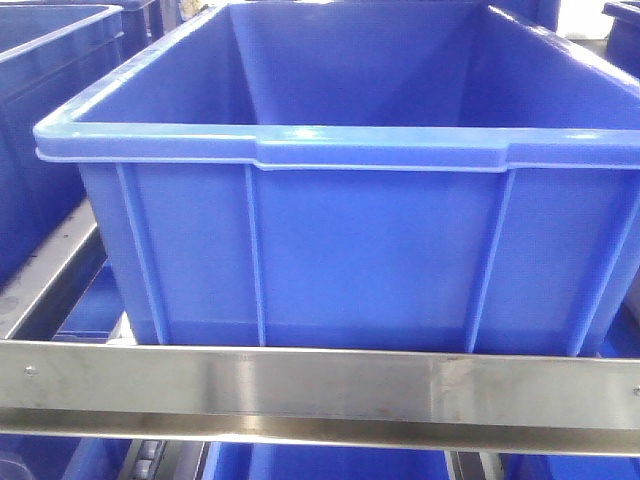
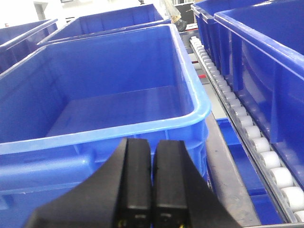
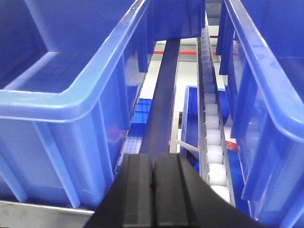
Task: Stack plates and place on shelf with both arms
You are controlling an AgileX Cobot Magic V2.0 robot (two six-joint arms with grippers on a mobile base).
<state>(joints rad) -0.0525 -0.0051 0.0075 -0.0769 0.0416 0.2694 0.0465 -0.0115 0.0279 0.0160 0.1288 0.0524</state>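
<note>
No large white plates are seen in any view. Both the left black gripper point(image 2: 151, 190) and right black gripper point(image 3: 154, 194) are closed on nothing, probably parked facing the brushed steel shelf point(image 1: 320, 390), whose blue plastic crate point(image 1: 330, 150) fills the frame

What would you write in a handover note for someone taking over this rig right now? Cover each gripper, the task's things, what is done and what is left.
Left gripper: shut, empty, facing an empty blue crate.
Right gripper: shut, empty, pointing along a roller track between crates.
Shelf: its steel front rail runs below the big blue crate in the front view.
Plates: none in any view.
Done: cannot tell from these views.
Left: cannot tell; find the plates first.
</note>
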